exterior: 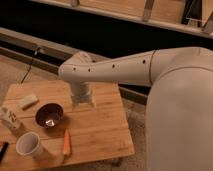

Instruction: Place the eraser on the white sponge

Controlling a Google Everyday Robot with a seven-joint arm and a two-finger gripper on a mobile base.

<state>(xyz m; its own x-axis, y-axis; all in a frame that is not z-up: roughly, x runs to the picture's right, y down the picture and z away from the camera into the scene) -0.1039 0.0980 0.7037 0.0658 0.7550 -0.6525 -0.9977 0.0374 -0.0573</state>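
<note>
Camera view showed your gripper (83,103) hanging over the counter (100,130), its grip empty; the white sponge (28,101), a plain pale block, lay at its nine o'clock, near the bowl (49,115).

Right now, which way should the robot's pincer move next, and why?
Probably leftward in the camera view. The pincer hangs over the wooden table, just right of the dark bowl, while the white sponge lies near the table's far left corner. It does not carry the eraser.
</note>
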